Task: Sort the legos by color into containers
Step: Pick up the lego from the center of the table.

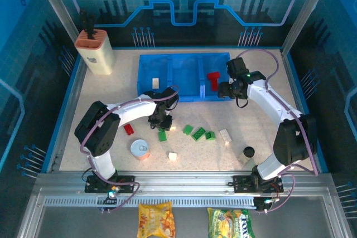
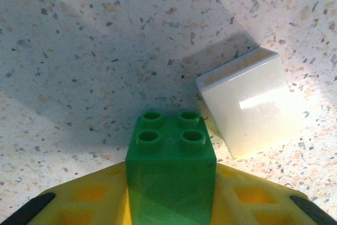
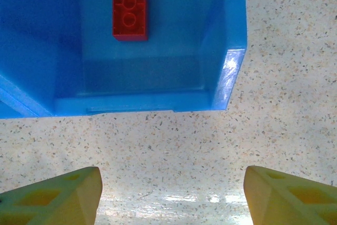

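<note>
The left gripper [image 2: 171,198] is clamped on a green four-stud brick [image 2: 171,156] low over the speckled table [image 2: 79,51]. A white brick [image 2: 250,106] lies just beside it at 2 o'clock. From above, three loose green bricks [image 1: 198,134] and a white block [image 1: 225,135] sit at the held brick's 3 o'clock. The right gripper [image 3: 172,193] hangs wide apart, holding nothing, at the lower-right corner of the blue tray [image 3: 231,72]. A red brick [image 3: 129,9] lies in the tray's right compartment.
</note>
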`<move>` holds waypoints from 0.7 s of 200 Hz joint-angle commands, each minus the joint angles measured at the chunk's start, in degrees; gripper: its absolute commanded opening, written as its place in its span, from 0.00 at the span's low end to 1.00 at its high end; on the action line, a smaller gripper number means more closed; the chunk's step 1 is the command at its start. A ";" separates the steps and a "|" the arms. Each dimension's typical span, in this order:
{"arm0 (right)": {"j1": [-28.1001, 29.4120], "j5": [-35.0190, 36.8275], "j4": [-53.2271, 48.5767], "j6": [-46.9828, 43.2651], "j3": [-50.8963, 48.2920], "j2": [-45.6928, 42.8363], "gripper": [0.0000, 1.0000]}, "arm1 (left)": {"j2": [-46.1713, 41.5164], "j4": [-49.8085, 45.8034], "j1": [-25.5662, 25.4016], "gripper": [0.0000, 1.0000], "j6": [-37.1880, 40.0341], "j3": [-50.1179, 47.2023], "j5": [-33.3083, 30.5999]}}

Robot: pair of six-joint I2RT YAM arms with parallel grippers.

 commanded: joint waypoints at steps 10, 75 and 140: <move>-0.88 0.19 -1.36 0.54 -0.32 -2.47 0.72 | -3.53 -2.22 -0.34 0.37 0.86 4.30 -1.28; -1.56 0.83 -2.40 0.15 -0.63 -4.53 0.72 | -2.31 -3.44 -0.28 0.36 -0.06 14.21 -2.39; -2.79 0.93 -3.85 -0.60 -0.60 -6.76 0.73 | 4.57 -0.76 -0.27 0.36 -5.82 26.48 -3.97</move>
